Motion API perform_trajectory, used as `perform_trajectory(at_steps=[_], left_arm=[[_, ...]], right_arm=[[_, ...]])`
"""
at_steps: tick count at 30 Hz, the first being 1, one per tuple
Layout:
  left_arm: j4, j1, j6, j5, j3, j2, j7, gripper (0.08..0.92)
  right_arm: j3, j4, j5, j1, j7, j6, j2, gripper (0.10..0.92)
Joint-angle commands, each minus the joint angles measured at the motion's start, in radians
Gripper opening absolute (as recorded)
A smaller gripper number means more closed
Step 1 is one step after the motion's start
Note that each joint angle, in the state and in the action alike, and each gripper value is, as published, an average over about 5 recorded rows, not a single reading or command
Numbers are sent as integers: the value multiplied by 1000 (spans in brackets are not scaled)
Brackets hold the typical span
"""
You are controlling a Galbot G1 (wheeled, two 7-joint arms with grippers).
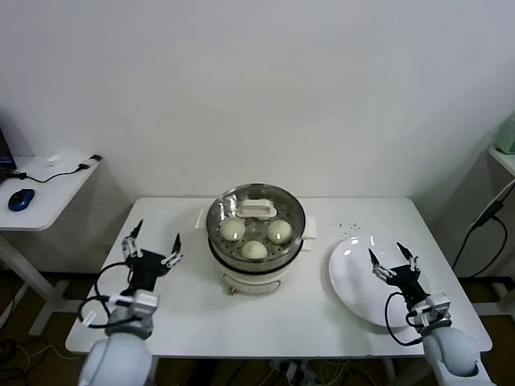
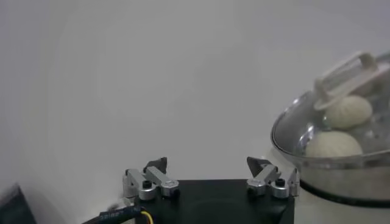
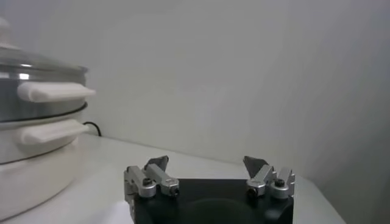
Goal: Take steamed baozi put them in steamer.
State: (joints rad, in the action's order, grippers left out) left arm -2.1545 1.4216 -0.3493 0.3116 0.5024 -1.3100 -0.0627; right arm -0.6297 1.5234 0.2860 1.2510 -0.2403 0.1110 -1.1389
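Observation:
The steel steamer [image 1: 217, 237] stands on its white cooker base at the table's middle, covered by a glass lid [image 1: 256, 209] with a white handle. Three cream-white baozi [image 1: 254, 249] show through the lid inside the basket; a fourth is hidden. In the left wrist view the steamer [image 2: 341, 165] and two baozi [image 2: 333, 145] show under the lid. My left gripper [image 1: 153, 240] is open and empty, left of the steamer. My right gripper [image 1: 392, 259] is open and empty over the white plate [image 1: 354, 281]. The steamer [image 3: 30, 97] also shows in the right wrist view.
The flat white plate lies bare at the table's right. A side desk [image 1: 48, 189] with a blue mouse [image 1: 21, 199] and cables stands at the far left. A black cable [image 1: 483, 217] hangs at the right. A wall rises behind the table.

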Motion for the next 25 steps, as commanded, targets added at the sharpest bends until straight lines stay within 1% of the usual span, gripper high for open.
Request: perform_trajectory(at_steps=[1,6,11,17,25], left_arm=[[99,170,385,-403,226,-132,0,823],[134,183,404,-403,194,-126,10,823],[145,186,408,-403,176,-127,15,823],[103,191,356,-424,150,-127,22,823],[94,177,360,-372,148,-127,31,823]], right_arm=[[-6,72,6,27,4,-49,-25,823],[-23,84,25,46,-8,-65,-29,823],[-32,80,31,55,-12,-48,-35,823],[-40,73,34,55,-12,-37,-41,823],[-39,75,37,49,-12,-37,-37,823]])
